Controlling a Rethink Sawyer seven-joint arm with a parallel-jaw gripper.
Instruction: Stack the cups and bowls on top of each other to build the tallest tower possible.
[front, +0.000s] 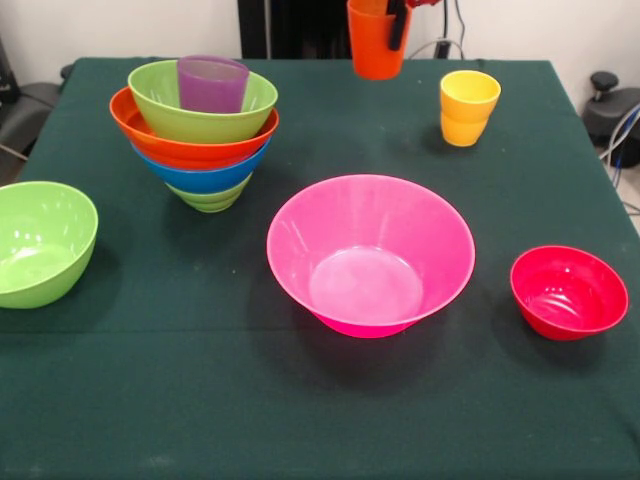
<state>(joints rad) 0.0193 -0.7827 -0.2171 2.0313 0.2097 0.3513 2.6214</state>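
You see the claw (397, 12) at the top, clamped on the rim of the orange cup (375, 45), which hangs above the table (150, 400). The tower (197, 135) of nested bowls with a purple cup (211, 83) stands at the back left. The yellow cup (467, 107) stands near the orange one.

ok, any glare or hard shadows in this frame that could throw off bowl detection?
Front view: soft white highlights sit inside the large glossy pink plastic bowl and the small red plastic bowl; the lone lime green plastic bowl shows a fainter sheen. Shadows on the dark green tablecloth are soft and diffuse. Focus looks even.
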